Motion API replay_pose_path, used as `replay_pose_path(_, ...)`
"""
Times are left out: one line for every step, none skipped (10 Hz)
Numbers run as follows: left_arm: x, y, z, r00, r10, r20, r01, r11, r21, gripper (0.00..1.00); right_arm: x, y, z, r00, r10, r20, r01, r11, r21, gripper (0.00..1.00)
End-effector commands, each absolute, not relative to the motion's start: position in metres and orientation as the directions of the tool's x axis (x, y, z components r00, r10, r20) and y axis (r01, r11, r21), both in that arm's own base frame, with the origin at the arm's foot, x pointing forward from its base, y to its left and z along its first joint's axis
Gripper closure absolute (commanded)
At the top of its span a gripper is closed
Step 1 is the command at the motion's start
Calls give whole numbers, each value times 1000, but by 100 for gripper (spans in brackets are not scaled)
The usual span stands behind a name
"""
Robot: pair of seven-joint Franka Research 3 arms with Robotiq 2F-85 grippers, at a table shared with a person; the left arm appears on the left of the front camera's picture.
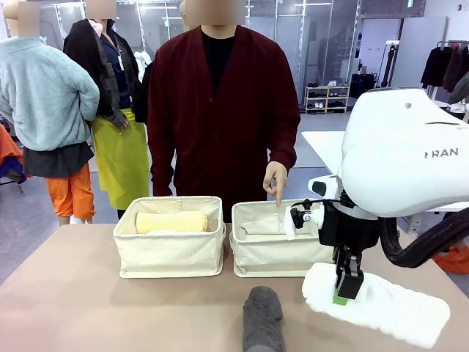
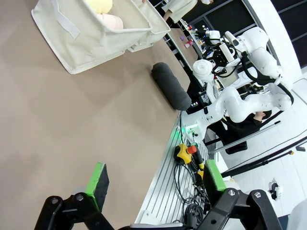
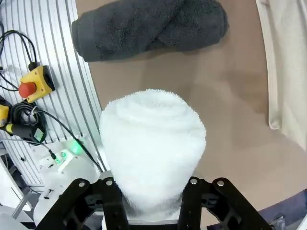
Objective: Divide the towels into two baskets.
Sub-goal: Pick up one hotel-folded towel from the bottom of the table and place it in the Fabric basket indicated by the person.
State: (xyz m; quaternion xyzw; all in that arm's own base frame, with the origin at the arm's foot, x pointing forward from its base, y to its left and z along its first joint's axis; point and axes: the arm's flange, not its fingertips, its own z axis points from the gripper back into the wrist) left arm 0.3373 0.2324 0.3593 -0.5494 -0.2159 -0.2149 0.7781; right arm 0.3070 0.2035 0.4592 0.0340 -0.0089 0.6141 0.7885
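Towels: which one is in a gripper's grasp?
The white towel, clamped by the right gripper; the dark grey towel lies free, the yellow towel sits in a basket.

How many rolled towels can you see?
4. A pale yellow towel and a cream towel in the left basket, a dark grey towel on the table, a white towel in the right gripper. The right basket could hide more.

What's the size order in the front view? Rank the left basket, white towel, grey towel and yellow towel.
1. left basket
2. white towel, nearer the camera, so a close call
3. yellow towel and grey towel: unranked; one lies half sunk in the basket, the other is cut by the picture's edge
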Motion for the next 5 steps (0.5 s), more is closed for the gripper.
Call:
replay_pose_path(333, 234, 362, 812, -111, 573, 576, 309, -757, 0, 307, 205, 461, 291, 955, 52, -955, 287, 67, 63)
replay_pose_path(333, 234, 362, 812, -111, 573, 576, 309, -757, 0, 307, 205, 461, 291, 955, 52, -955, 287, 67, 63)
replay_pose_path(333, 234, 362, 812, -111, 573, 576, 309, -757, 0, 307, 202, 459, 256, 965, 53, -966, 253, 50, 62)
replay_pose_path(333, 234, 362, 812, -111, 573, 576, 309, -757, 0, 314, 213, 475, 197, 978, 63, -979, 200, -38, 62)
replay_pose_path(333, 234, 362, 812, -111, 573, 576, 309, -757, 0, 324, 230, 489, 130, 991, 35, -986, 133, -99, 62)
